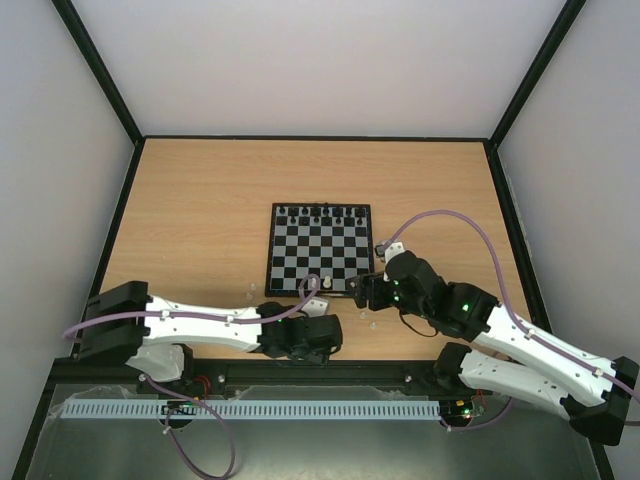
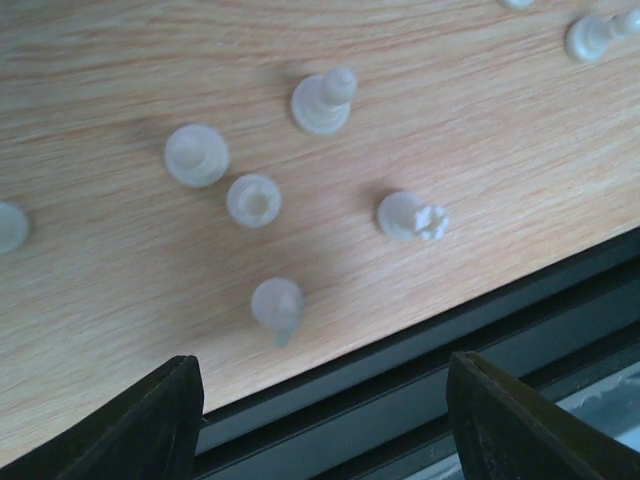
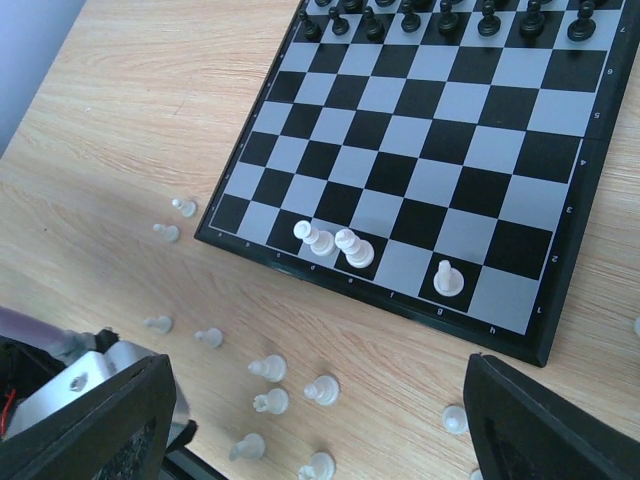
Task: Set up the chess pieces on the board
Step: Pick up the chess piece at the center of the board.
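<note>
The wooden desk [image 1: 200,200] fills the enclosure floor. The left arm [image 1: 200,325] lies along its near edge and the right arm [image 1: 520,340] reaches in from the near right corner.

The chessboard [image 1: 320,250] lies flat near the middle of the desk, its squares mostly bare [image 3: 430,130].

The left tool [image 1: 305,338] hangs low over the desk, just short of the chessboard's near edge. In the wrist view its jaws stand wide apart [image 2: 330,430] and hold nothing; only desk and the black rail [image 2: 450,350] at the desk's near edge show between them.

The right tool [image 1: 365,292] hovers near the chessboard's near right corner. Its jaws are also spread wide [image 3: 320,440] and grip nothing, with loose figures standing on the desk below the gap.

The black pieces [image 1: 320,212] stand in two rows along the chessboard's far edge [image 3: 445,18].

The white pieces are split. A tight cluster [image 3: 335,245] stands on the nearest rank, and a single one [image 3: 448,278] stands apart to its right on the same rank. The rest are scattered on the desk [image 3: 268,368] along the near side of the chessboard.

Under the left tool several translucent white figures sit apart from each other. All stand upright [image 2: 196,155], among them one with a notched crown [image 2: 412,217].
</note>
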Controlling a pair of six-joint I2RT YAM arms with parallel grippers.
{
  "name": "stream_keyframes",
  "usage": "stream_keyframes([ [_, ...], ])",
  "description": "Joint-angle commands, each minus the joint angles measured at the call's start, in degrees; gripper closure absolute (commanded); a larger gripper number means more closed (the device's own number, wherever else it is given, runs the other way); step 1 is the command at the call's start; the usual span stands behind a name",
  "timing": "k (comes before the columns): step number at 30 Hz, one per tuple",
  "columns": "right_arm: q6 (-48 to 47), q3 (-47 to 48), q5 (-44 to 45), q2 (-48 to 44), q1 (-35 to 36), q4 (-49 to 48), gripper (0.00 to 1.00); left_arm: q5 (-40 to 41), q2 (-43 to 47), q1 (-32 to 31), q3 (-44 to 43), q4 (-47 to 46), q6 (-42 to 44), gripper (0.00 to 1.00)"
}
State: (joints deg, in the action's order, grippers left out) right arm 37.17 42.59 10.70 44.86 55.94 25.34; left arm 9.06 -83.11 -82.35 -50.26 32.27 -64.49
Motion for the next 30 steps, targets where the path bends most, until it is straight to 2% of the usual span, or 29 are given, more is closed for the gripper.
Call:
stream_keyframes([
  [1, -0.6, 1.1, -1.3, -1.2, -0.2, 2.8, 0.21, 2.6, -3.7, 0.1, -3.0, -1.9, 1.2, 0.32],
  [6, -0.6, 0.9, -1.5, -1.3, -0.2, 2.7, 0.21, 1.5, -6.1, 1.3, -3.5, -2.7, 2.3, 0.44],
  [15, -2.3, 0.6, -1.3, -0.3, -0.1, 1.8, 0.21, 0.9, -6.6, 2.2, -2.2, -1.8, 2.6, 0.52],
  [18, -2.4, 0.6, -1.0, 0.2, -0.2, 1.7, 0.21, 0.9, -7.1, 2.5, -1.9, -1.6, 2.9, 0.58],
  [30, -2.3, 0.3, -0.5, 0.8, -0.2, 1.5, 0.21, 1.6, -9.5, 2.6, -2.0, 0.4, 3.4, 0.61],
])
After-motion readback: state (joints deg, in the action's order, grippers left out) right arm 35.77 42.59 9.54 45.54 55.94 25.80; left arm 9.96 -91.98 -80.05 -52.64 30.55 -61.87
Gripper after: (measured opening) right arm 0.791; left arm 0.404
